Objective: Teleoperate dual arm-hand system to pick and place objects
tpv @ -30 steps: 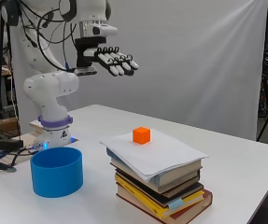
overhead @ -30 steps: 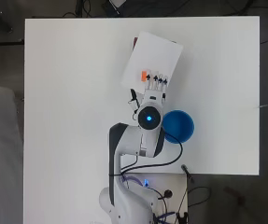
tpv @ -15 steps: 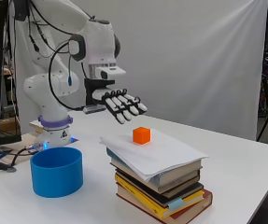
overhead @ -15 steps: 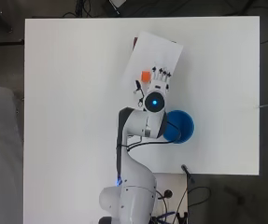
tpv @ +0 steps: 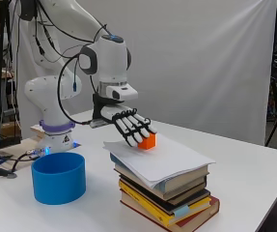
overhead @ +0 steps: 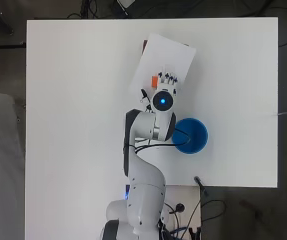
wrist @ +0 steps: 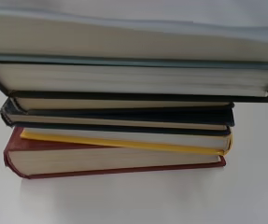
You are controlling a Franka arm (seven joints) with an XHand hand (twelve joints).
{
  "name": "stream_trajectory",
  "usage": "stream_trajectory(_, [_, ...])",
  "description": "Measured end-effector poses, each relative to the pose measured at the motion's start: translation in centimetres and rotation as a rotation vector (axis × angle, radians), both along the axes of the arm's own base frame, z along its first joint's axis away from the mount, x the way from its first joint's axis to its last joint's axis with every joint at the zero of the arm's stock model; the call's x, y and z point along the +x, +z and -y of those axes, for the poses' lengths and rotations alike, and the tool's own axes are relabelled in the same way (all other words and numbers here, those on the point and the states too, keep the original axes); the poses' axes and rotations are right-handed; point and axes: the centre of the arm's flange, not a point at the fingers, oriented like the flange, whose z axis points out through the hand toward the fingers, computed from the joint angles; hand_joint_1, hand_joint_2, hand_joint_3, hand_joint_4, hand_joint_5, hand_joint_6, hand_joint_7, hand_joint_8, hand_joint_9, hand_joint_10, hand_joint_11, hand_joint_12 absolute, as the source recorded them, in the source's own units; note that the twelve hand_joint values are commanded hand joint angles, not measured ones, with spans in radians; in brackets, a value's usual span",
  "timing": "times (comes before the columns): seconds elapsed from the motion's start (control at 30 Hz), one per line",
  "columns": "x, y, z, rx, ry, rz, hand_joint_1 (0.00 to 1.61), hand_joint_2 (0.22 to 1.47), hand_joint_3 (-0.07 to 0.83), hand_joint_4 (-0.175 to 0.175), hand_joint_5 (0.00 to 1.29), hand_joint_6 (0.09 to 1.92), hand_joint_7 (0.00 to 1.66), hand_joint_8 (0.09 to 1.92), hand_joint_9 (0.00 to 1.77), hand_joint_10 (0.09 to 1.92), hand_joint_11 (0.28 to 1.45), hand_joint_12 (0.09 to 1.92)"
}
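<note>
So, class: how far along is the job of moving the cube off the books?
Done: the hand is down at the cube, fingers against it. In hand: closing a grip; the cube sits on the paper atop the books. Left: lifting it, likely into the cup.

Matt paper, plastic and glossy robot casing on a smooth white worktop [tpv: 254,179].

A white sheet of matt paper [tpv: 169,157] lies over a stack of hardcover books [tpv: 169,200] with pale paper page edges and smooth red, yellow and dark covers. The small orange cube [tpv: 147,141] and round blue tub [tpv: 58,177] look like smooth plastic. The black and white robot hand [tpv: 131,124] has a hard, slightly glossy shell.
</note>
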Motion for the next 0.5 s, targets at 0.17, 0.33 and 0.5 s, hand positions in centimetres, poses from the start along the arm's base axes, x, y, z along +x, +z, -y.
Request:
stream_trajectory(0.17, [-0.2, -0.7, 0.3, 0.012, -0.005, 0.013, 1.04, 1.25, 0.006, 0.007, 0.69, 1.28, 0.79, 1.68, 0.99, 1.78, 0.66, 1.53])
stream_trajectory(0.33, [-0.7, 0.3, 1.1, 0.049, -0.015, 0.025, 0.95, 1.20, -0.001, 0.171, 0.80, 1.28, 1.16, 1.92, 1.43, 1.92, 1.06, 1.79])
stream_trajectory(0.5, [-1.2, 4.7, 1.8, 0.189, -0.065, 0.120, 0.89, 1.25, 0.003, 0.175, 0.70, 1.40, 0.91, 1.92, 1.22, 1.92, 0.88, 1.79])
